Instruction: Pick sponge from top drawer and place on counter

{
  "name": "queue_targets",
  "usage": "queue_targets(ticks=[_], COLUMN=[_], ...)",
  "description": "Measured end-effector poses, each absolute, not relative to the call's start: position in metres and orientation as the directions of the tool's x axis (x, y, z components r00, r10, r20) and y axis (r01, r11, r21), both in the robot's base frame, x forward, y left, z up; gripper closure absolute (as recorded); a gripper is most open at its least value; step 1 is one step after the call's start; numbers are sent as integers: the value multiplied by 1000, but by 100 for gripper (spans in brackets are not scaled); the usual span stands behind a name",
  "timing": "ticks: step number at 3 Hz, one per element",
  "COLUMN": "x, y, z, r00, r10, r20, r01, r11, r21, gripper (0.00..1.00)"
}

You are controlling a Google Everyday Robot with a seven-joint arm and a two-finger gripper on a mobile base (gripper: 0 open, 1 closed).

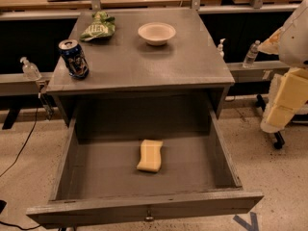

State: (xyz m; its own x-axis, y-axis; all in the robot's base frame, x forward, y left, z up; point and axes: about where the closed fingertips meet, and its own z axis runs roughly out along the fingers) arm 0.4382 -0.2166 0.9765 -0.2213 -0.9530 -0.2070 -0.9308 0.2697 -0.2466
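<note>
Evidently parked at the right edge, gripper [288,100], open and empty, well apart from sponge [150,155] lying flat inside pulled-out top drawer [144,207], reachable below counter [144,61].

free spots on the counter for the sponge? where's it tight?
Counter: bare front and right, bordered by soda can, bowl and front edge. Crowded left and back: chip bag, can, bowl. Top drawer floor bare all round the sponge. End effector hangs right of the cabinet.
</note>
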Motion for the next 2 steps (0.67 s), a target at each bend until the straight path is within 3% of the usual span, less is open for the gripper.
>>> queue_targets(ticks=[2], x=[454], y=[-198], z=[960], r00=[-184], r10=[-945], r20=[-271], r01=[-926], r11=[259], r21=[-275], gripper=[0])
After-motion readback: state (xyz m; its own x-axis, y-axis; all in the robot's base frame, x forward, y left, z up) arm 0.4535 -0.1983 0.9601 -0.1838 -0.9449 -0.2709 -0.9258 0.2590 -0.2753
